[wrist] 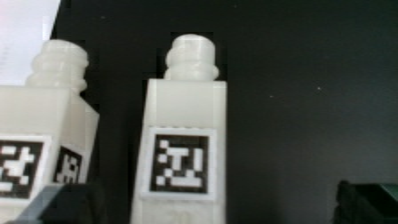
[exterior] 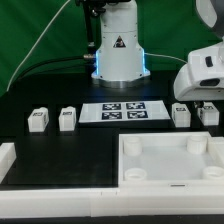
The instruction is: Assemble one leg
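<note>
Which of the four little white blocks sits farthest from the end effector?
The leg at the exterior view's far left; the end effector hovers over the pair at the far right.

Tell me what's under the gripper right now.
One leg and a second leg beside it on the black table, tags showing. The gripper is open. Their undersides are hidden.

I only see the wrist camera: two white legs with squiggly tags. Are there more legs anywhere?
Observer: Yes, two more legs stand at the exterior view's left, on the other side of the marker board.
Operator: Where's the big piece they plug into?
Observer: The white panel with round sockets lies flat, nearer the exterior camera than your two legs.
</note>
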You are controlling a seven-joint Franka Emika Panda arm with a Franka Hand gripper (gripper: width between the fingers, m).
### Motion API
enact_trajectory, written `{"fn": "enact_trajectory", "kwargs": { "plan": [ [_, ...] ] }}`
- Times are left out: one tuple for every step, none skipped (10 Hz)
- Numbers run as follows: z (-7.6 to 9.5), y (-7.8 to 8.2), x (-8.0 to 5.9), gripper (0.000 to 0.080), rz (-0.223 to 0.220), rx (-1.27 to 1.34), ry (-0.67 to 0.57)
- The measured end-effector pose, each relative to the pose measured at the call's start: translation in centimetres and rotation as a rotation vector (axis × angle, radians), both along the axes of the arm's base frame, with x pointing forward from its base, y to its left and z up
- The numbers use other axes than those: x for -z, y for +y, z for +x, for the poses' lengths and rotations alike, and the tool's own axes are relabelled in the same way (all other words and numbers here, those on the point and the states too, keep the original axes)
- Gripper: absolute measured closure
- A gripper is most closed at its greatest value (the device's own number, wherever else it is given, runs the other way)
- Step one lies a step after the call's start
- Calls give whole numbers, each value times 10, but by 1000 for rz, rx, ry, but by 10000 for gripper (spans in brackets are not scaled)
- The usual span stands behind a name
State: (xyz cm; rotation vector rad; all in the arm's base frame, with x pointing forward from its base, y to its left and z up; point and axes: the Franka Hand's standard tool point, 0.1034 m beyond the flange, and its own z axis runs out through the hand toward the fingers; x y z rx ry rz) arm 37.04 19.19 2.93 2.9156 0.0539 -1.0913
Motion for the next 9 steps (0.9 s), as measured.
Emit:
{"fn": "enact_trajectory", "kwargs": {
  "plan": [
    [1,-1,2,150,1,4,1],
    [0,-1,2,150,0,3,9],
    [1,-2,3,150,0,2,27],
    [2,-2,3,150,1,4,24],
    [2,-2,3,150,1,4,24],
    [1,-3,4,150,-1,3,37],
    [1,-2,5,150,-2,3,60],
    [3,-1,6,150,0,4,57],
    [-3,-4,3,150,-8,-4,125]
  ]
}}
